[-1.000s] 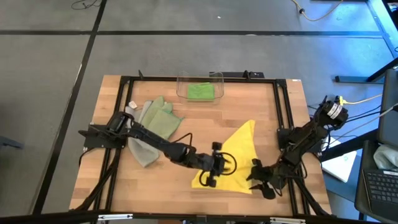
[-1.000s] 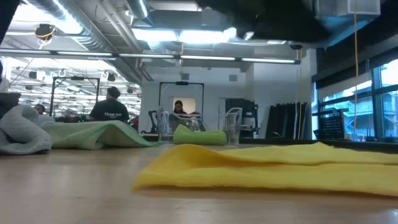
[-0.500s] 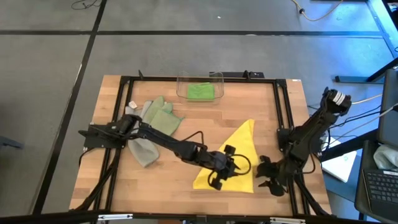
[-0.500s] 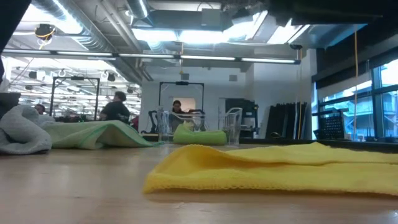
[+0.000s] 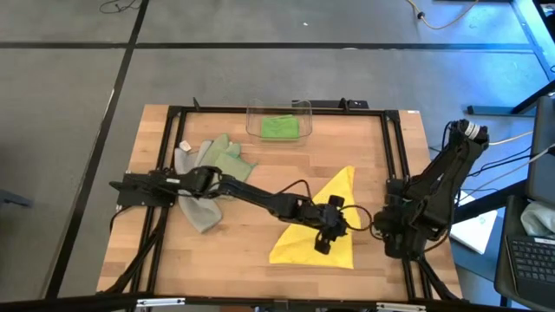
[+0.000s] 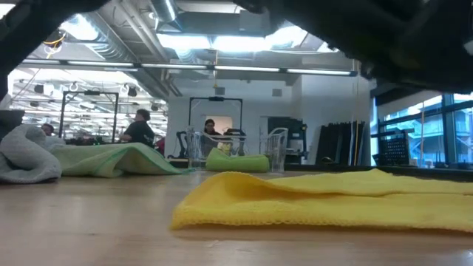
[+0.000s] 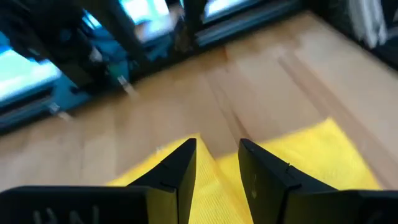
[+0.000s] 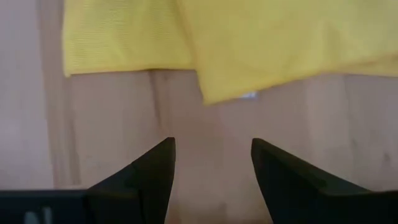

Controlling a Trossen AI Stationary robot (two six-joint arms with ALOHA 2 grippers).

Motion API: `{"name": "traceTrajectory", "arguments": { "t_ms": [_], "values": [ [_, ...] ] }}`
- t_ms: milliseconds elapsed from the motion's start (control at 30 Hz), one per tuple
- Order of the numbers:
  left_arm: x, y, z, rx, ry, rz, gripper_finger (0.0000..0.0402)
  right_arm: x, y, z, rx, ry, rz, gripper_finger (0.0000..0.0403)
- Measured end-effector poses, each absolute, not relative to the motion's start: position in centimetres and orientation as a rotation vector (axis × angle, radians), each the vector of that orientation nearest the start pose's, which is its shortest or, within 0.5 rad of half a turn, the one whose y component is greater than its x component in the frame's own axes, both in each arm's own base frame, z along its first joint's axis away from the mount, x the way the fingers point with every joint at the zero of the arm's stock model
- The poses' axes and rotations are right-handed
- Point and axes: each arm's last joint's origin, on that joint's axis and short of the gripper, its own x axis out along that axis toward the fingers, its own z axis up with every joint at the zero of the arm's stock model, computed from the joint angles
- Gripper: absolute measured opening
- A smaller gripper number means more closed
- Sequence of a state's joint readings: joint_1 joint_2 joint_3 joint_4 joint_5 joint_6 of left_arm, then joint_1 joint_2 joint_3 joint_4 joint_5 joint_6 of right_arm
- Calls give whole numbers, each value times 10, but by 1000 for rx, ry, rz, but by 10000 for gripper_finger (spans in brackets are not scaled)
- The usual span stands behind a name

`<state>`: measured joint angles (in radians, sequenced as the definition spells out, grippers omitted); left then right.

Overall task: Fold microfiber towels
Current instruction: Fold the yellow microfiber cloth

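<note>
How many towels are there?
4. The yellow towel lies at the table's front, under the left gripper. The bright green towel is in the clear bin at the back. The sage green towel and grey towel overlap on the left.

I looked for words, labels, brands and numbers, and I found nothing that I could read. The small white tag (image 5: 184, 146) at the edge of the grey cloth (image 5: 227, 165) was too small for me to read. The white label (image 8: 248, 96) under the corner of the yellow microfiber towel (image 8: 249, 37) was blurred.
</note>
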<state>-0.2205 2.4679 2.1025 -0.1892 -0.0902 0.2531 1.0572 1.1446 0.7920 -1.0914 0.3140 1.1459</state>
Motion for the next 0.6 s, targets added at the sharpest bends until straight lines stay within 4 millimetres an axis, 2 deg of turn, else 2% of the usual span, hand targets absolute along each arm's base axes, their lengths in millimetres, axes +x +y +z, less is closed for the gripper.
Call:
{"name": "traceTrajectory", "arguments": {
  "t_ms": [133,233,300,433,500,600],
  "values": [
    [557,-124,192,371,542,-185,114,90,152,217,86,1145,-104,214],
    [557,-121,191,396,583,-124,114,91,156,199,129,1073,-73,214],
    [555,-119,187,410,626,-78,114,90,153,182,182,1045,-116,214],
    [545,-118,180,482,769,6,114,80,137,150,388,1051,-310,214],
    [536,-118,175,550,864,71,114,75,134,136,461,1051,-324,214],
    [524,-118,178,603,962,127,114,73,133,123,548,1017,-299,214]
  ]
}}
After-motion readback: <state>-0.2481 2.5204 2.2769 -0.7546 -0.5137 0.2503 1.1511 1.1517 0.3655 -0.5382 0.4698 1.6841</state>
